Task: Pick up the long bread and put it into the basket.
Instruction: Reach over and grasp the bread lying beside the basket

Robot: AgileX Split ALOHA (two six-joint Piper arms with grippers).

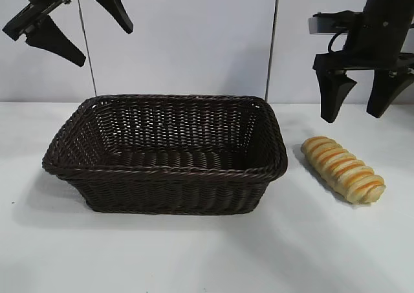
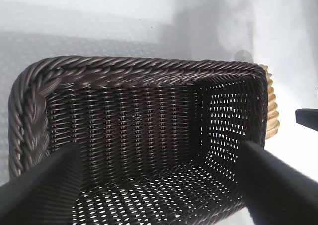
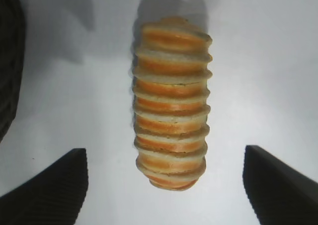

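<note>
The long bread (image 1: 343,169) (image 3: 171,103), golden with orange-brown ridges, lies on the white table just right of the basket (image 1: 165,172) (image 2: 124,68). A sliver of the long bread (image 2: 271,106) also shows past the basket's far wall in the left wrist view. The dark brown wicker basket has nothing in it. My right gripper (image 1: 360,107) (image 3: 164,187) hangs open in the air above and behind the bread, with nothing between its fingers. High at the upper left, my left gripper (image 1: 100,29) (image 2: 159,185) is open over the basket's left end.
White table (image 1: 194,254) with bare surface in front of the basket and around the bread. A pale wall panel stands behind, with two thin vertical poles (image 1: 275,41).
</note>
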